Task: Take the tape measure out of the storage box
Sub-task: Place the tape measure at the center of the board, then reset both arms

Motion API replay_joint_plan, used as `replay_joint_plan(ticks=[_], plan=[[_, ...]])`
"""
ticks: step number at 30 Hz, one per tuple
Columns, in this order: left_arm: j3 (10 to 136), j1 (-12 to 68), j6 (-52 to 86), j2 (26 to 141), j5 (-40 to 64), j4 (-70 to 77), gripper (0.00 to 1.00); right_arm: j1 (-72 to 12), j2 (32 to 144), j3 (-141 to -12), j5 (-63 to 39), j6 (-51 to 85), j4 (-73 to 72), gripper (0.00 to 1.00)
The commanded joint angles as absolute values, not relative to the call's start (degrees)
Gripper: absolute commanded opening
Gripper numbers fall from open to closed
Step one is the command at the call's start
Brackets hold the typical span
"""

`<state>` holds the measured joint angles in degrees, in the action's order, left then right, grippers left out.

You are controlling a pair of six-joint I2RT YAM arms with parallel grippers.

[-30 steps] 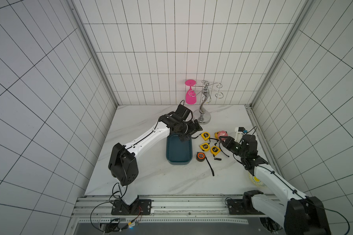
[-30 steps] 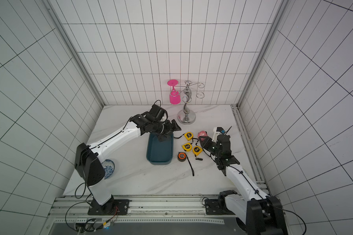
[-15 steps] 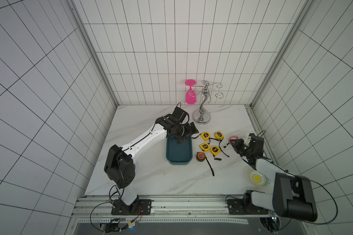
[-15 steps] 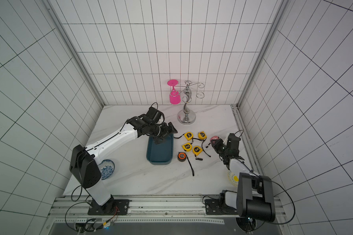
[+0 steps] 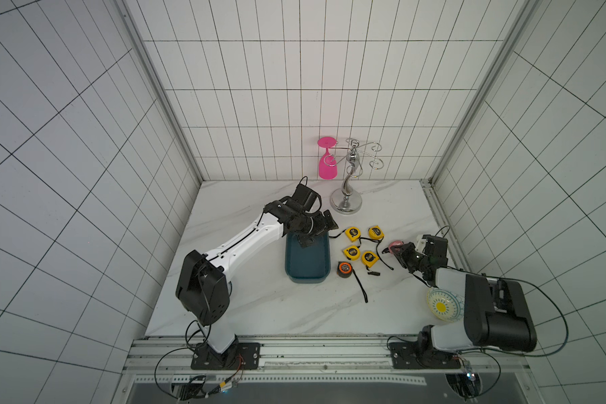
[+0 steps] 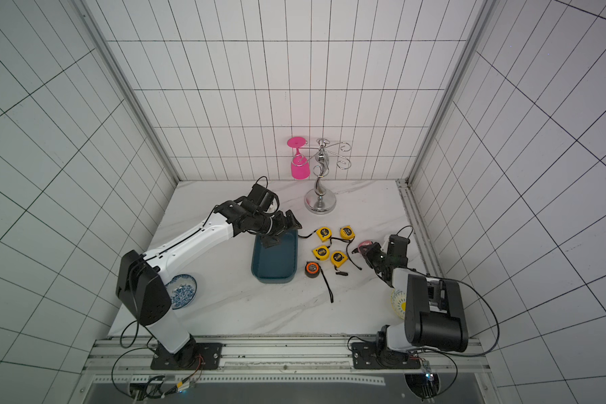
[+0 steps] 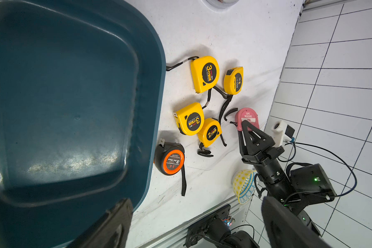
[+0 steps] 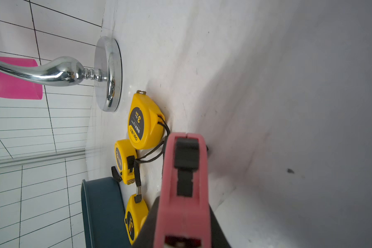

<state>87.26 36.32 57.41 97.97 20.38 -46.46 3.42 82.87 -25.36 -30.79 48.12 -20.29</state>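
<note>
Top views both show a white marble-look desk (image 5: pixel 259 307) boxed in by tiled walls. Far left in a top view, a round blue-and-white patterned bowl (image 6: pixel 182 292) peeks out from behind the left arm.

The left pincer (image 5: pixel 317 231) hangs over the far end of the storage box (image 5: pixel 308 269), jaws spread wide with nothing between them. That box is a shallow dark teal plastic tray, rectangular with rounded corners. The left wrist view shows its floor smooth and glossy, with a scuffy glare patch.

At the back wall there's a curvy chrome glass rack (image 5: pixel 346 203) on a round foot, with a hot-pink glass (image 5: pixel 327 168) hanging upside down from it.

Just right of the box sits a round black-and-orange tape measure (image 5: pixel 344 270), its black strap trailing toward the front. Next come four chunky yellow tape measures (image 5: pixel 352 233), lying flat in a loose cluster with their straps tangled.

Further right, the right pincer (image 5: pixel 395 250) is clamped on a pink tape measure (image 8: pixel 183 171). It's well outside the box, near the desk's right edge, and I can't tell if it's touching the desk. Rightmost, a yellow-patterned bowl (image 5: pixel 441 307) is half hidden by the right arm.
</note>
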Motion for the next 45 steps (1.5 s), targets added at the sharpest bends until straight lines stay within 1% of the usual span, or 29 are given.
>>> replay_joint_plan(ticks=[1,5,12,20,27,33,37,42,45], plan=[[86.58,36.00,56.25,96.16,19.61,-45.87,0.98,4.05,83.67,-25.22,-31.57,46.76,-18.61,0.27],[86.48,36.02,56.21,96.19,19.59,-45.87,0.98,4.04,84.02,-25.31,-31.90,46.33,-17.63,0.31],[86.13,35.95,56.00,95.96,19.03,-46.05,0.98,4.07,82.18,-25.05,-32.03,45.15,-14.52,0.53],[85.08,35.27,53.41,95.15,15.88,-48.11,0.97,4.06,75.17,-26.67,-29.32,40.76,-0.54,0.76],[83.92,33.22,47.98,93.17,8.18,-50.23,0.98,4.04,69.06,-28.14,-27.97,38.41,6.48,0.85],[80.12,29.21,41.12,88.55,-1.31,-48.64,0.98,3.98,64.52,-33.49,-23.43,31.71,13.85,0.94],[76.00,24.70,38.00,85.18,-5.27,-45.57,0.98,4.04,63.76,-38.10,-21.05,27.81,16.86,0.99],[71.64,20.29,32.96,82.56,-8.53,-40.84,0.98,3.91,65.98,-44.39,-13.66,21.29,20.23,0.99],[68.97,19.13,29.25,81.68,-13.38,-37.01,0.98,4.01,67.64,-46.18,-8.24,18.82,19.18,0.99]])
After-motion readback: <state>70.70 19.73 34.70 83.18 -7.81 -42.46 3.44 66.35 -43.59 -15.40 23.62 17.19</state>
